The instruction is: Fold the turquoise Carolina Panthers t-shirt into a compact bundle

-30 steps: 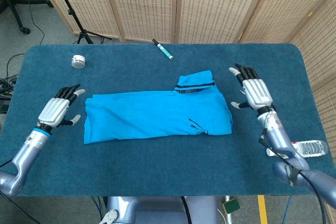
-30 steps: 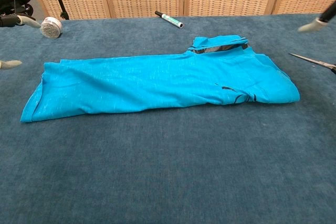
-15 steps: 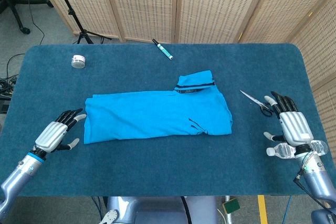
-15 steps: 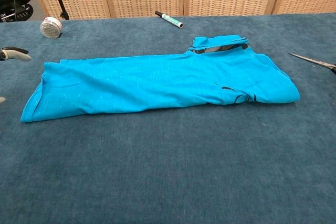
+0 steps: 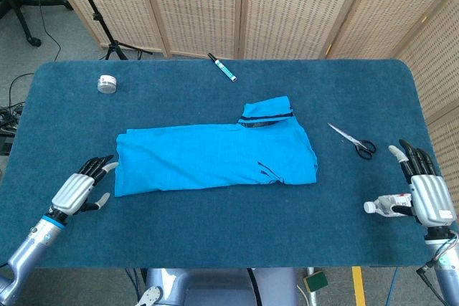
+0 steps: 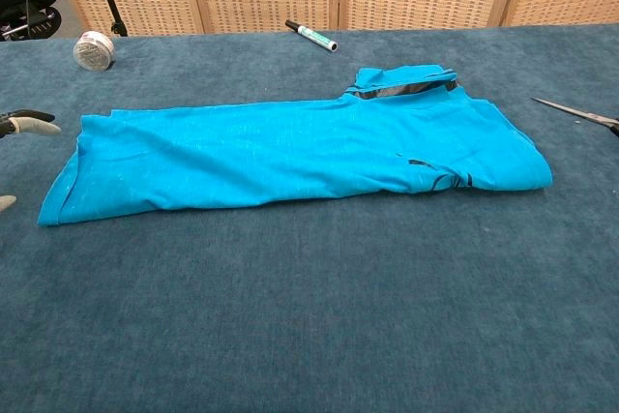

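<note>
The turquoise t-shirt with black collar trim lies as a long flat strip on the blue carpeted tabletop, its hem end just beside the fingertips of the left hand and its collar end well apart from the right hand, toward that hand's inner side. Both hands hold nothing, fingers loosely spread; the left hovers low at the strip's hem corner, the right sits near the tabletop's outer edge.

The step in hand looks like the next crosswise fold. To do it well, the left hand should pinch both layers at the hem corner, lift only enough to clear the cloth, and carry the end over toward the collar so the edges line up, while the right comes in to pin the collar end flat.

A clear plastic water bottle lies against the right hand's inner side and could be knocked. Black-handled scissors lie between that hand and the shirt, in its path. A teal marker pen and a small white tape roll sit far beyond both hands, out of the way.
</note>
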Controlling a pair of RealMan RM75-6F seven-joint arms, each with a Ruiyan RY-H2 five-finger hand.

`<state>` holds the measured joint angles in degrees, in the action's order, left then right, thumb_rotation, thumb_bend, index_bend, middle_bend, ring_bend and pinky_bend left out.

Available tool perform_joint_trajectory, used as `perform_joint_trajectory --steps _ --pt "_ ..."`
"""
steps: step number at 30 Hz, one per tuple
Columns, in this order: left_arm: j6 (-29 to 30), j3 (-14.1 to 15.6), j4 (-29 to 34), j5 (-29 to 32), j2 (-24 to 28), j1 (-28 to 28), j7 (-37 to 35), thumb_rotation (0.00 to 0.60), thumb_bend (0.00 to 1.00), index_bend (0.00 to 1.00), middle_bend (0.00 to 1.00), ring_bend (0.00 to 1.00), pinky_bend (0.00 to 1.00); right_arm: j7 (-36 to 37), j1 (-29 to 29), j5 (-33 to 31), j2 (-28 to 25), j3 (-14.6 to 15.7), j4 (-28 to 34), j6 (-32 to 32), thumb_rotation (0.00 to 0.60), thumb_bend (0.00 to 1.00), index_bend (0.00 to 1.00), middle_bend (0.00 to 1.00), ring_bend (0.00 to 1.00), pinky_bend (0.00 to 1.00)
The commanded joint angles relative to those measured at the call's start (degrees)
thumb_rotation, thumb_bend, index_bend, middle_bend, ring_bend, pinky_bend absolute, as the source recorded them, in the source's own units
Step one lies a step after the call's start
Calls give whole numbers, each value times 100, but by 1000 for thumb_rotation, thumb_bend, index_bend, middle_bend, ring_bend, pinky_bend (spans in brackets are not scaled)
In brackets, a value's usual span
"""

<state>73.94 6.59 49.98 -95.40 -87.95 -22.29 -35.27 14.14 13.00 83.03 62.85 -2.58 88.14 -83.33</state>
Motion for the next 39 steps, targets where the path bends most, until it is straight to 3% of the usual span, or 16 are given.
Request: perform_joint_trajectory --steps 1,10,17,39 --pt "42 34 -177 -10 -135 61 -117 600 439 83 0 0 0 108 -67 81 47 2 -85 -45 600 0 0 0 0 22" --pt "57 64 -626 -22 -486 122 -219 600 438 83 0 0 0 213 -121 205 109 -57 -284 -57 600 0 0 0 0 22" --pt "54 34 -942 8 -770 145 -182 600 427 83 0 0 0 -122 -174 235 231 -131 -367 -144 600 0 0 0 0 22" --pt "-18 -12 -1548 55 -1268 109 -160 600 422 83 0 0 0 -147 -222 344 253 -185 -361 -72 600 0 0 0 0 22"
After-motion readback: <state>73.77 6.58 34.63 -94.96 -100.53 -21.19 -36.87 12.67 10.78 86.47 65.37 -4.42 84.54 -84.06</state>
